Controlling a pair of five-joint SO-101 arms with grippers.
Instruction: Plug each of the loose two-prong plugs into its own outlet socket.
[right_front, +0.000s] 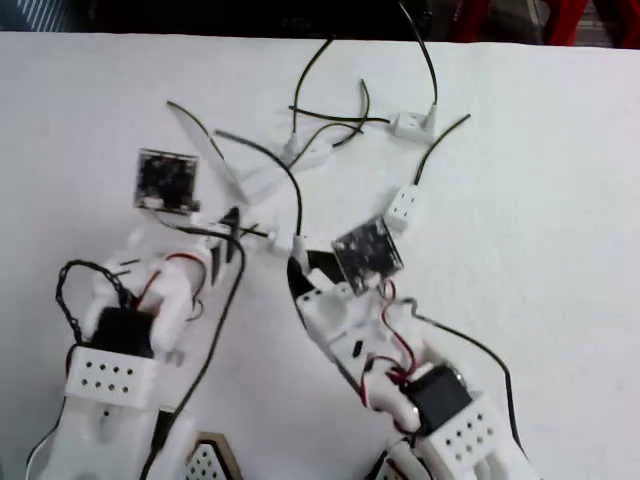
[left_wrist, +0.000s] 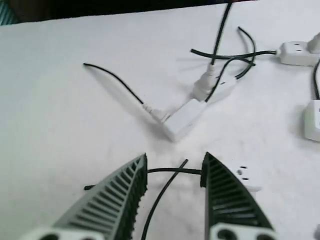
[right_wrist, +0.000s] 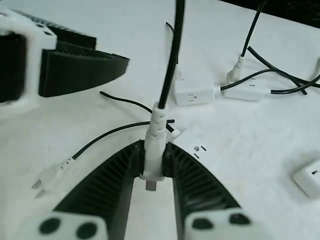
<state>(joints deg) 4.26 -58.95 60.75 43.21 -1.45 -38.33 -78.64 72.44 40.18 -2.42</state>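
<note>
The right gripper's (right_wrist: 153, 148) black, ribbed plastic fingers are clenched on a white moulded two-prong plug (right_wrist: 151, 169) with a round black cord. Its flat blades point down near the centre of the matte white counter (right_front: 560, 200). A small white rectangular socket block (right_wrist: 197, 149) lies just beside it. At the plug's 9 o'clock, the left gripper (left_wrist: 174, 159) hangs with wedge-shaped fingers released, grasping nothing, over a thin black cable (left_wrist: 175, 170).
</note>
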